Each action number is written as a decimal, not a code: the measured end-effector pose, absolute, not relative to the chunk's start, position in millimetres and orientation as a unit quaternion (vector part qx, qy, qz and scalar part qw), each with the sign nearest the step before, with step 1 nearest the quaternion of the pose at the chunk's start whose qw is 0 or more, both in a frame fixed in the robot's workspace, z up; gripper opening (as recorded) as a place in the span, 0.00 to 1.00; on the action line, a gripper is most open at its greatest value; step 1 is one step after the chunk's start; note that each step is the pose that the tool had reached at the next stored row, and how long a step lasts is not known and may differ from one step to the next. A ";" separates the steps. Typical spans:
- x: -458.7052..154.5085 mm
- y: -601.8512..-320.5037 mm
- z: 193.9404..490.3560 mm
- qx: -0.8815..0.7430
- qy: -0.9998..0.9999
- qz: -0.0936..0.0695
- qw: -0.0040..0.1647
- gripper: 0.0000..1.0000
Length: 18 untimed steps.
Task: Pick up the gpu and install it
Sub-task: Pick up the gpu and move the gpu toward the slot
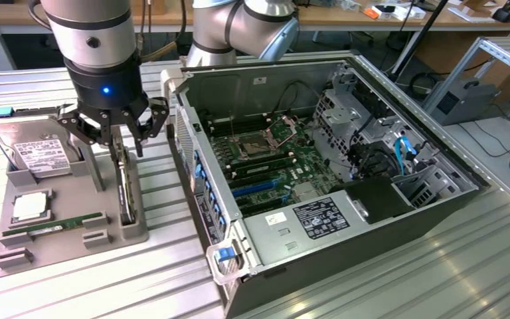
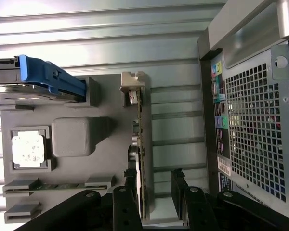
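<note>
Grey moulded tray on the ribbed metal counter carries the parts. These are a hard drive, a processor, a memory stick and the gpu.

**Progress:** Neither of the 2 steps, pick-up and installation, is complete.
- The gpu sits in its slot along the edge of the tray nearest the computer case, and it is not lifted.
- The case lies open on its side just beside the tray, with the motherboard exposed and no card fitted in its slots.

**Pincer:**
- The pincer hangs directly over the gpu in the released state, with its jaws spread.
- In the wrist view the pincer has 1 finger on each side of the card's line, and the gpu runs between them, closer to 1 finger than the other.
- Whether either finger touches the card cannot be told, and nothing is gripped.

**Orientation of the gpu:**
- The card stands on 1 long edge, with its flat faces vertical.
- 1 face looks toward the case and the other toward the rest of the tray.
- Its long axis lies level, parallel to the tray edge and to the perforated rear wall of the case.
- Its silvery metal end piece sits at the hard-drive end of the tray.
</note>
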State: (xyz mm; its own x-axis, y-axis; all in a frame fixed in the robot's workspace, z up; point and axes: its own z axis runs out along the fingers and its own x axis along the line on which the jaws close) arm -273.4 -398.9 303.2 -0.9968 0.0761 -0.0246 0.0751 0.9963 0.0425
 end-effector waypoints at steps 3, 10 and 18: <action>-273.4 -399.0 301.7 0.038 0.999 0.021 0.013 0.42; -273.9 -399.0 297.0 0.038 0.999 0.021 0.013 0.42; -274.6 -399.0 292.4 0.038 0.999 0.021 0.013 0.42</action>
State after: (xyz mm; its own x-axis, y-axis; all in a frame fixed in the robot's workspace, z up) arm -274.6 -399.0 292.4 -0.9968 0.0761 -0.0246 0.0750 0.9963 0.0424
